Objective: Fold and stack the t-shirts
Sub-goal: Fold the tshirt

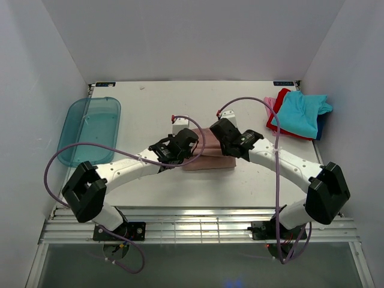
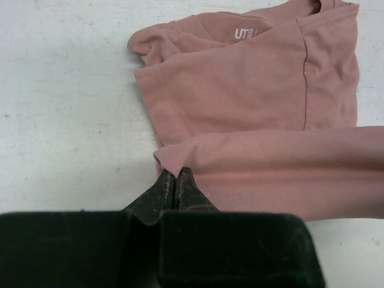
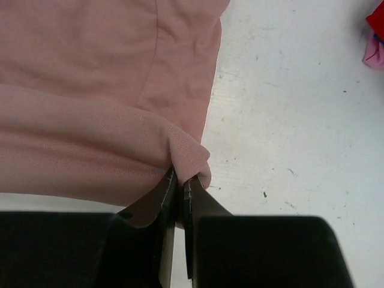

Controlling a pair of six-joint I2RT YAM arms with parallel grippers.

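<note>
Fold edge of the dusty-pink tee (image 1: 210,163) is the key line. It runs left-right across the middle of the table (image 1: 150,108) in the top view, spanning arm to arm.

- Left gripper (image 2: 174,183): jaws pressed together, pinching the lower-left corner of that doubled edge.
- Right gripper (image 3: 179,180): same, pinching the opposite corner, low centre in its wrist view.

Both wrist views show the rest of the shirt beyond the jaws, toward the top of the frame. The long axis of the folded strip lies crosswise to both grippers.

My read: the next fold carries this edge forward over the body, so both corners need to travel level or the strip skews.

Pile of tees (image 1: 298,113), turquoise on top, sits upper right in the top view, well apart from the pink one and nearer the right arm.
</note>
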